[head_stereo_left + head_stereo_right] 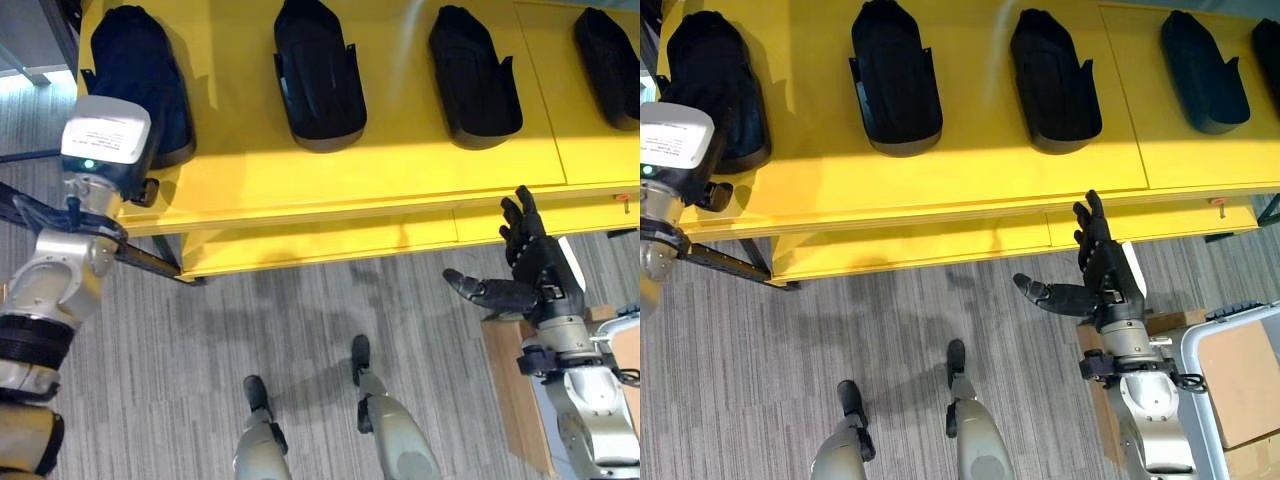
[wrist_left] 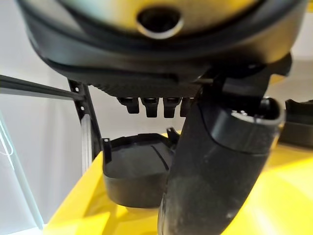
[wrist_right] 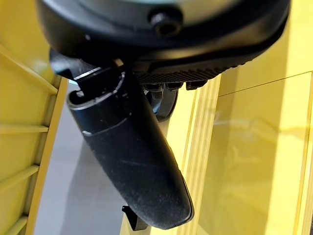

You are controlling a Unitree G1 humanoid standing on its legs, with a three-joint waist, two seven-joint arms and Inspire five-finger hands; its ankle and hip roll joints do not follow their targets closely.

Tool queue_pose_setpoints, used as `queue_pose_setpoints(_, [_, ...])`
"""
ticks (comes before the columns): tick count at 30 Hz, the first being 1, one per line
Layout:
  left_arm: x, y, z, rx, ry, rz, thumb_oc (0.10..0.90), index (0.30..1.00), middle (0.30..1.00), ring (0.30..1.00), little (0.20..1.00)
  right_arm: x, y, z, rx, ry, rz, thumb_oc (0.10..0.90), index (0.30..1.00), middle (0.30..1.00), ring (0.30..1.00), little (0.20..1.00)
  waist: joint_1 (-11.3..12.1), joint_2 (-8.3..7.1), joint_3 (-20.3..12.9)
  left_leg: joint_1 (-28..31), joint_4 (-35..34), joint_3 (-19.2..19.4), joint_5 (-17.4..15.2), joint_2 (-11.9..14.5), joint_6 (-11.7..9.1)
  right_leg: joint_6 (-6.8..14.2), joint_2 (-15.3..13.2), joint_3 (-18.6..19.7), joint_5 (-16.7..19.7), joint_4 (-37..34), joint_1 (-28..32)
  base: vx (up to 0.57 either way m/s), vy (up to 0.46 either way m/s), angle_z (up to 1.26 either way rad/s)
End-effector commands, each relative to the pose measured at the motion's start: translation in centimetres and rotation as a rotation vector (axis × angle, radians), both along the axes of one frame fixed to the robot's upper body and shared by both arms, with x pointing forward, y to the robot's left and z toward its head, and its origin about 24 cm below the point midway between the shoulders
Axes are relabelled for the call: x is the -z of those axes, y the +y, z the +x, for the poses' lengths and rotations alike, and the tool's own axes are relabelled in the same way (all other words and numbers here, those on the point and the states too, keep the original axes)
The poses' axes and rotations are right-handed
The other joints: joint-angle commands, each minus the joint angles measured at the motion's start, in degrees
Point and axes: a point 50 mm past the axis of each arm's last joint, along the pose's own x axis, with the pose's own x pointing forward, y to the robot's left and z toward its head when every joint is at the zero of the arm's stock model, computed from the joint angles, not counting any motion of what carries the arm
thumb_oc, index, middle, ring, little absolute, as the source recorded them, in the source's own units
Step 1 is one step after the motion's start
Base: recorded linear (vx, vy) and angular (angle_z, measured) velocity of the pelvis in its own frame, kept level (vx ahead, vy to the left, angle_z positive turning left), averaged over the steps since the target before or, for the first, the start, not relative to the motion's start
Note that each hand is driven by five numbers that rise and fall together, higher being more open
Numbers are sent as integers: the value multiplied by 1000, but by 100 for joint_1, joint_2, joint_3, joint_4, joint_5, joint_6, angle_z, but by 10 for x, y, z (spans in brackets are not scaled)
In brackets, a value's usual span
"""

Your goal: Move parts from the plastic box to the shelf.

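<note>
Several black moulded parts lie in a row on the yellow shelf (image 1: 400, 170): a leftmost part (image 1: 135, 60), a second part (image 1: 318, 75), a third part (image 1: 473, 75) and one at the right edge (image 1: 610, 50). My left hand (image 2: 215, 171) hovers over the shelf's left end by the leftmost part (image 2: 137, 166). Its thumb and fingers are straight and hold nothing. My right hand (image 1: 540, 270) hangs just below the shelf's front edge on the right, open and empty, with fingers up and thumb (image 3: 132, 161) spread sideways.
A lower yellow tier (image 1: 330, 240) juts out under the top board. A dark frame strut (image 1: 150, 262) slants at the shelf's left corner. By my right arm stand a brown box (image 1: 510, 370) and a grey-rimmed plastic box (image 1: 1200, 340). Grey striped floor lies before the shelf.
</note>
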Motion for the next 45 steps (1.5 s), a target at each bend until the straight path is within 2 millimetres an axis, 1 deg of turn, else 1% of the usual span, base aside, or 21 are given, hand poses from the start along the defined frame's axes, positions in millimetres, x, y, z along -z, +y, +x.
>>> queue_pose_setpoints(1, [-52,13,-19,-37,-177,57,900,1000,1000,1000,1000,-40,-11,-9,30,-206,-51,900,1000,1000,1000,1000,-101,109,-581,-467,659,-220,-305,54,271,506,-598,-100,-1265,579,711,0,0,0])
queue_pose_setpoints(9, [-48,19,-23,-52,-143,62,900,1000,1000,1000,1000,-35,-14,-11,46,-183,-47,900,1000,1000,1000,1000,-48,157,-695,-239,557,-213,-294,33,274,525,-614,-173,-1303,528,918,0,0,0])
queue_pose_setpoints(14, [-47,22,-29,-56,-151,57,900,1000,1000,1000,1000,-34,-16,-12,55,-179,-45,900,1000,1000,1000,1000,-29,173,-755,-82,449,-197,-269,19,271,540,-622,-198,-1305,474,1045,16,-3,3])
queue_pose_setpoints(18, [-51,20,-38,-24,-200,40,900,1000,1000,1000,1000,-32,-19,-14,75,-168,-49,900,1000,1000,1000,1000,31,196,-845,133,280,-196,-240,-14,278,559,-628,-252,-1309,413,1201,17,-3,0])
queue_pose_setpoints(19, [-51,20,-38,-24,-200,40,900,1000,1000,1000,1000,-32,-19,-14,75,-168,-49,900,1000,1000,1000,1000,31,196,-845,133,280,-196,-240,-14,278,559,-628,-252,-1309,413,1201,0,0,0])
queue_pose_setpoints(22, [-49,18,-47,12,-239,0,900,1000,1000,1000,1000,-29,-21,-15,87,-155,-43,900,1000,1000,1000,1000,66,216,-908,273,145,-193,-210,-36,274,569,-628,-278,-1308,373,1290,24,-6,4])
queue_pose_setpoints(23, [-44,17,-53,41,-266,-57,900,1000,1000,1000,1000,-26,-21,-17,94,-143,-42,900,1000,1000,1000,1000,81,235,-951,362,65,-179,-184,-55,273,573,-625,-285,-1304,339,1353,26,-5,6])
queue_pose_setpoints(25, [-39,20,-59,44,-275,-86,900,1000,1000,1000,1000,-24,-22,-17,97,-133,-44,900,1000,1000,1000,1000,74,249,-975,422,17,-167,-171,-54,271,571,-620,-291,-1302,321,1388,25,-8,5])
queue_pose_setpoints(26, [-30,15,-65,91,-290,-153,900,1000,1000,1000,1000,-21,-24,-18,114,-117,-41,900,1000,1000,1000,1000,110,256,-1024,523,-92,-152,-143,-62,270,570,-615,-324,-1307,296,1447,45,-9,3])
queue_pose_setpoints(28, [-6,14,-79,122,-297,-295,900,1000,1000,1000,1000,-15,-26,-19,130,-88,-40,900,1000,1000,1000,1000,118,287,-1115,698,-288,-106,-86,-86,269,565,-595,-338,-1281,187,1548,36,-4,-1])
queue_pose_setpoints(29, [-5,14,-80,120,-296,-296,900,1000,1000,1000,1000,-15,-25,-19,128,-87,-41,900,1000,1000,1000,1000,110,294,-1119,706,-297,-102,-82,-86,268,565,-594,-336,-1278,181,1553,0,0,0])
queue_pose_setpoints(30, [0,13,-82,128,-299,-329,900,1000,1000,1000,1000,-14,-26,-19,131,-80,-38,900,1000,1000,1000,1000,112,299,-1143,746,-344,-81,-67,-87,267,566,-590,-344,-1269,150,1573,0,0,0])
queue_pose_setpoints(32, [15,6,-84,170,-302,-434,900,1000,1000,1000,1000,-10,-24,-19,130,-65,-29,900,1000,1000,1000,1000,112,300,-1188,824,-432,-40,-34,-81,262,567,-576,-352,-1245,85,1609,0,0,0])
queue_pose_setpoints(33, [28,3,-86,177,-285,-486,900,1000,1000,1000,1000,-8,-24,-19,130,-54,-27,900,1000,1000,1000,1000,109,284,-1220,869,-471,-23,-19,-79,262,559,-567,-341,-1242,65,1632,14,-10,-6])
queue_pose_setpoints(34, [28,3,-86,176,-284,-487,900,1000,1000,1000,1000,-8,-24,-19,130,-53,-28,900,1000,1000,1000,1000,109,290,-1222,876,-477,-21,-17,-79,262,559,-566,-340,-1241,63,1635,7,-17,-8])
queue_pose_setpoints(41, [66,-15,-87,230,-223,-690,900,1000,1000,1000,1000,-7,-21,-16,131,-48,-59,900,1000,1000,1000,1000,115,278,-1294,996,-597,61,68,-34,268,537,-516,-310,-1241,41,1670,0,-2,-1])
queue_pose_setpoints(45, [85,-23,-94,254,-180,-803,900,1000,1000,1000,1000,-8,-22,-14,141,-40,-133,900,1000,1000,1000,1000,138,292,-1320,1106,-670,91,83,-1,257,536,-481,-295,-1280,42,1724,5,-34,-11])
